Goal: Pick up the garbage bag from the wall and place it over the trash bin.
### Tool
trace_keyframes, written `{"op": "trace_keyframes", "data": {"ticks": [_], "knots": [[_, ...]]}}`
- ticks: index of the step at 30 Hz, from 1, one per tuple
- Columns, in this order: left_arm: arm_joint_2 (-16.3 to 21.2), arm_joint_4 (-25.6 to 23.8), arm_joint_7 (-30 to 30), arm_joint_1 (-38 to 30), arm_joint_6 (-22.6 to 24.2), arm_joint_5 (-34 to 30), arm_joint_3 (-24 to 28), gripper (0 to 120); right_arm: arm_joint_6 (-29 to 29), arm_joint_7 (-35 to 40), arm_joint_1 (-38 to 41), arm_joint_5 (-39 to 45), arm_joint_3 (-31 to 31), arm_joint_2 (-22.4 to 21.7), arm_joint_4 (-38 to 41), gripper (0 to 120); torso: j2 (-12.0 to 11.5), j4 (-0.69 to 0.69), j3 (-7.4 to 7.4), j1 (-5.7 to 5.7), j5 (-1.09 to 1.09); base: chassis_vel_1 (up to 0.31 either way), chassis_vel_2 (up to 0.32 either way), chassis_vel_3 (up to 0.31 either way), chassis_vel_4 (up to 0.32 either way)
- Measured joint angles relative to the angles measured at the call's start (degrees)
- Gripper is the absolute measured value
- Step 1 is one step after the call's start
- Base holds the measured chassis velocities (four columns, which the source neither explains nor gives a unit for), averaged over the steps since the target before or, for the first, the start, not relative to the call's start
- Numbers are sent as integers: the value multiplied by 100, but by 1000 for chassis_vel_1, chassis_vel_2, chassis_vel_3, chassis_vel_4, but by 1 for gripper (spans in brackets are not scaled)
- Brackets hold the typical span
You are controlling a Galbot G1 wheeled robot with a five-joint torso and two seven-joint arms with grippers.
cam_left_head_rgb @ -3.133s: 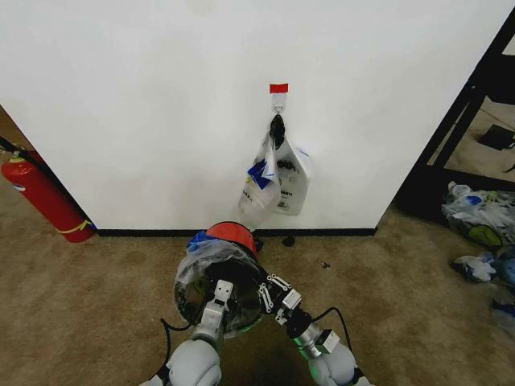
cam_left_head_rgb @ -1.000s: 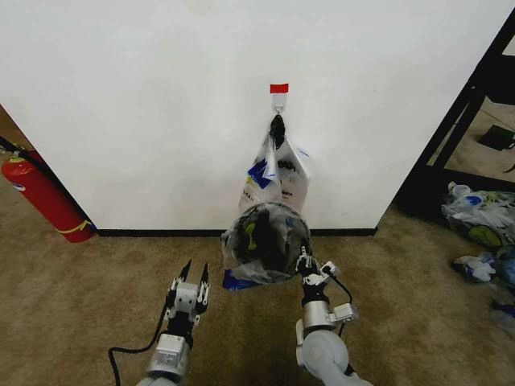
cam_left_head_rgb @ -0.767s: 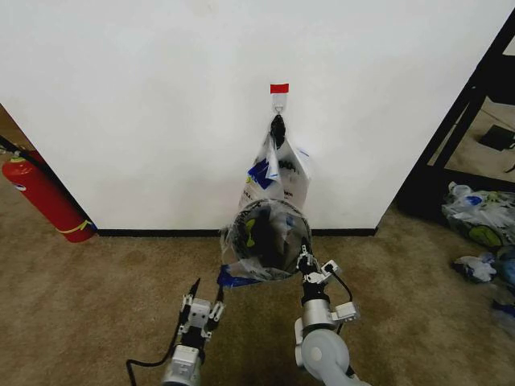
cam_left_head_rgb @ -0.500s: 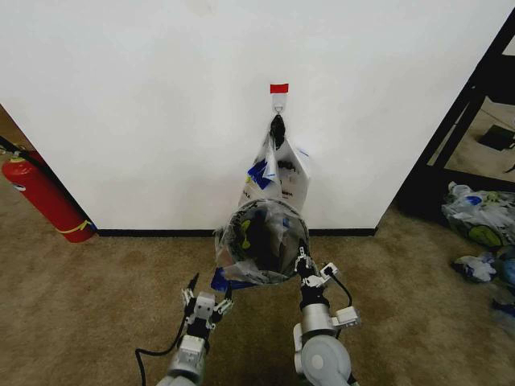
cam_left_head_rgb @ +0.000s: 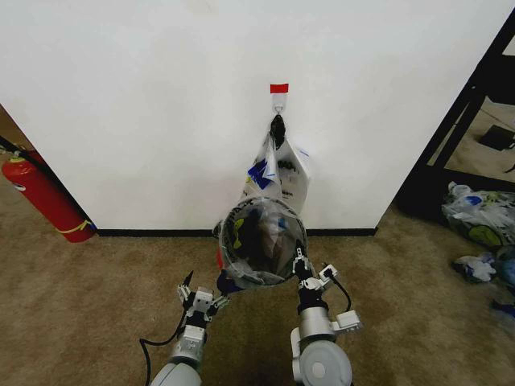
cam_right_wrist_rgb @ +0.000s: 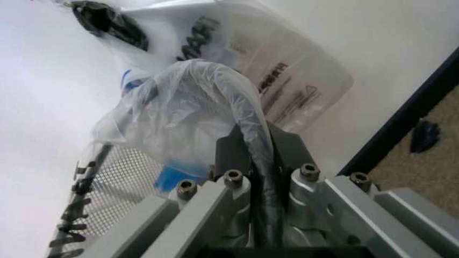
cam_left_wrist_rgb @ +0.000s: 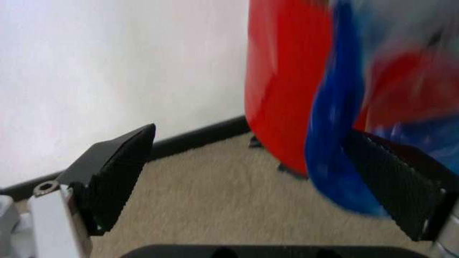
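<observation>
Right hand: clamped on the rim of the trash bin, with a fold of the garbage bag pinched in the same grip; held the bin off the carpet, in front of the wall.
Right hand, wrist view: fingers closed tight on the black rim, clear film bunched over and between them; mesh of the bin seen beside the grip.
Left hand: low over the carpet, just beside the bin's lower left edge, spread wide and gripping nothing.
Left hand, wrist view: both black ribbed pads far apart; red base of the bin and a blue patch of the bag close ahead, near one pad; contact could not be told.
Garbage bag: stretched over the bin's mouth and wrapped round its sides, loose film and the blue patch hanging under the lower edge.
Trash bin: held roughly upright, mouth turned toward the head camera, long axis roughly vertical, red base at the bottom.
Wall: white, black baseboard along the carpet.
Hook: under a strip of red tape, carrying a bunch of printed bags gathered at a black knot, directly above and behind the bin.
Fire extinguisher: red, leaning at the wall, well to the left.
Stuffed clear bags: on the floor at far right.
</observation>
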Motion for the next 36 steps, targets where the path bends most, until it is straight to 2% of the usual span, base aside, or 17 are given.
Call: {"op": "trace_keyframes", "data": {"ticks": [11, 18, 30, 34, 36], "knots": [[191, -171, 243, 245, -346, 149, -131, 100, -214, 998, 412, -81, 126, 219, -506, 1, 0, 0, 0, 0, -1, 0, 0, 0, 0], [334, -616, 565, 610, -563, 185, -278, 100, -965, 2041, 606, -112, 100, 343, -617, 1, 0, 1, 0, 0, 0, 0, 0, 0, 0], [176, -636, 553, 668, -577, 197, -270, 100, -1300, 2312, 547, -929, 62, 153, -918, 1, 0, 0, -1, 0, 0, 0, 0, 0, 0], [179, -664, 553, 674, -575, 201, -289, 100, -1327, 2296, 433, -1080, 42, 93, -770, 16, 0, 0, 0, 0, 2, 0, 0, 0, 0], [181, -672, 550, 677, -573, 202, -301, 100, -1333, 2274, 386, -1113, 27, 63, -644, 19, 0, 0, 0, 0, 2, 0, 0, 0, 0]]}}
